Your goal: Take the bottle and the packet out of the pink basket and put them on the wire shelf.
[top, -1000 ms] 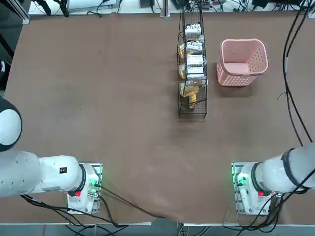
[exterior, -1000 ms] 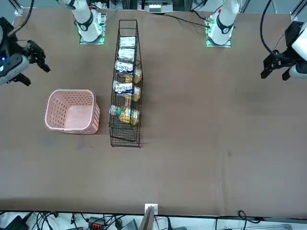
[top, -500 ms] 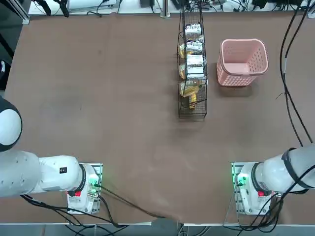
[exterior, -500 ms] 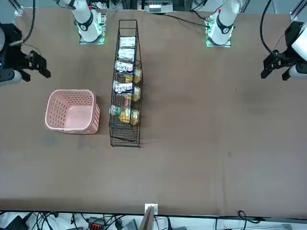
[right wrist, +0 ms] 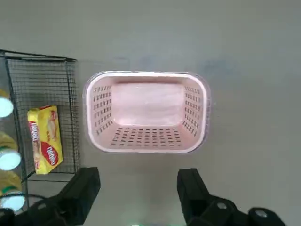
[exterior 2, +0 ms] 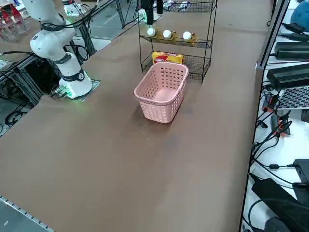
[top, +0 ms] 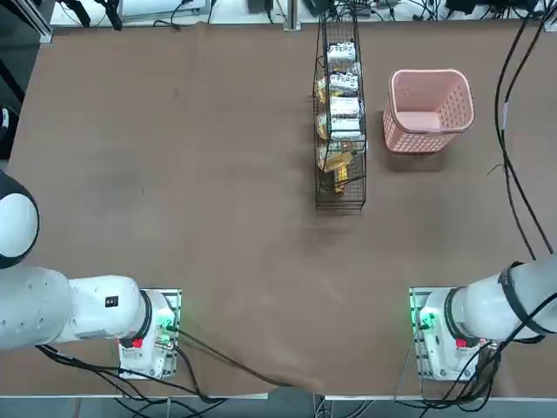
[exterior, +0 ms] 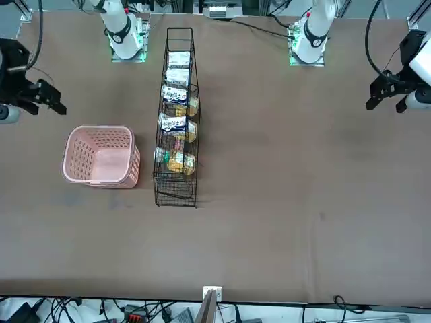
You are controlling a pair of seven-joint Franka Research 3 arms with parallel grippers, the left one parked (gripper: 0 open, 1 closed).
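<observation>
The pink basket (right wrist: 148,136) stands upright with nothing visible inside it, as the top view (top: 418,139) and the right side view (exterior 2: 157,108) also show. Beside it runs the wire shelf (top: 341,196), long and black. In the shelf lie whitish packets (exterior: 174,124) and white-capped bottles (exterior 2: 167,34). I cannot tell which bottle or packet is the task's own. My right gripper (right wrist: 138,188) hangs open and empty above the table, just short of the basket's near rim. The front view shows the gripper (exterior: 54,99) at the table's edge, beyond the basket (exterior: 131,168).
A yellow pack (right wrist: 44,139) sits on the shelf's lower level at the end next to the basket. Black cables (top: 509,165) hang over the table's right edge. The right arm's base (top: 444,335) is at the near edge.
In the front view my right gripper has swung and drifted slightly toward the table's edge, still open. Basket and shelf have not moved.
</observation>
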